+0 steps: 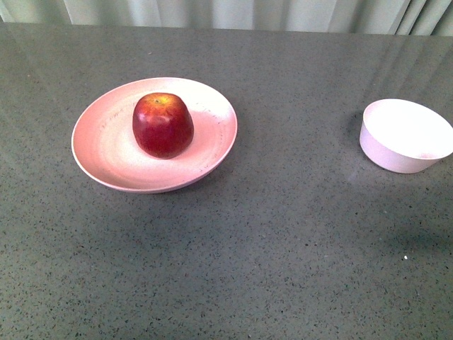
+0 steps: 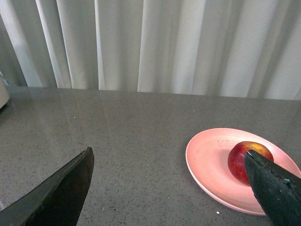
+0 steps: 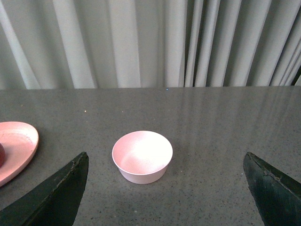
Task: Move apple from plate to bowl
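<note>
The dark-red apple [image 1: 163,125] stands upright in the middle of the wide pink plate [image 1: 106,152] at the table's left. The small pale pink-white bowl [image 1: 405,134] sits empty at the far right. Neither arm shows in the front view. In the left wrist view my left gripper [image 2: 169,157] is open and empty, above the table and short of the plate [image 2: 211,160]; the apple [image 2: 242,157] shows partly behind one dark finger. In the right wrist view my right gripper [image 3: 164,162] is open and empty, with the bowl [image 3: 142,156] ahead between its fingers and the plate's edge [image 3: 19,146] to one side.
The grey speckled table [image 1: 283,234] runs back to a pale pleated curtain [image 1: 212,13]. A white object's edge [image 2: 2,94] shows at the border of the left wrist view.
</note>
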Available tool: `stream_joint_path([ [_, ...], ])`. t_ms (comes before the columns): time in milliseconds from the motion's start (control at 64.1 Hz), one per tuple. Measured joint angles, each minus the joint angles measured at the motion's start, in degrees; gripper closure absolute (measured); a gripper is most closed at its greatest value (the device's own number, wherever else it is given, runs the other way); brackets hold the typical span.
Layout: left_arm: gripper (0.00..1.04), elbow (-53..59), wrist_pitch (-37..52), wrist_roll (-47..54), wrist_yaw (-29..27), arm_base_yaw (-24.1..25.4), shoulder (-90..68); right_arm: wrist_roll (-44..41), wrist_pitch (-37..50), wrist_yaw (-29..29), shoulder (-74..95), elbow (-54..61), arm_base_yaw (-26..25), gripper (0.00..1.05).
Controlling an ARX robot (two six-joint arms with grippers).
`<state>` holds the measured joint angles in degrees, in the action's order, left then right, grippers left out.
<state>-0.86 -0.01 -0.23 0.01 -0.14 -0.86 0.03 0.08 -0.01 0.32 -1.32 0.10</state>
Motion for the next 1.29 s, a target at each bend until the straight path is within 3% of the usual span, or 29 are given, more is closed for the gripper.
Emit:
stream_joint_path([
  [889, 0.09, 0.0, 0.0, 0.0, 0.0, 0.0, 0.0, 0.0, 0.0, 0.0, 0.0, 0.0, 0.0, 0.09],
  [982, 0.09, 0.0, 0.0, 0.0, 0.0, 0.0, 0.0, 7.7, -6.9, -1.0, 9.6, -3.5, -0.5, 0.09],
  [1185, 0.09, 0.0, 0.0, 0.0, 0.0, 0.0, 0.0, 11.6, 27.7, -7.4, 55.5, -11.9, -8.5, 0.09],
  [1294, 0.09, 0.0, 0.0, 0.0, 0.0, 0.0, 0.0, 11.5, 32.0, -10.9, 75.8, -21.0, -10.9, 0.09],
])
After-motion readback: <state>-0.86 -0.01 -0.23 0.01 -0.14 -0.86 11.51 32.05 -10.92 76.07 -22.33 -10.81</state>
